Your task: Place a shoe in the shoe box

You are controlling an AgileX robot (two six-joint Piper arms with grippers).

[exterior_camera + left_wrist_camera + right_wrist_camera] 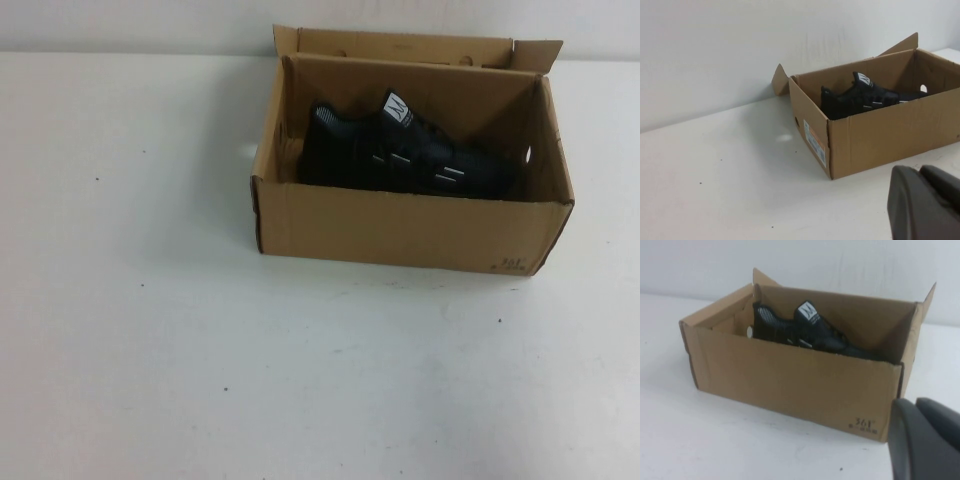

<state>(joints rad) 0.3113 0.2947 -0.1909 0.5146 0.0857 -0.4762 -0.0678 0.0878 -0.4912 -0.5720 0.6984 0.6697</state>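
Shoe [400, 150] half-hidden in shoe box [400, 232]; left gripper [927, 202], right gripper [925, 437] cropped.

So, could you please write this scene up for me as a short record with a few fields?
shoe: black sneaker lying inside the box, white tongue label up
shoe box: open brown cardboard box on the white table, flaps up
left end effector: raised and apart from the box, on its label end, holding nothing
right end effector: raised and apart from the box, near the printed corner, holding nothing
high view: neither arm shows
task state: shoe is in the box
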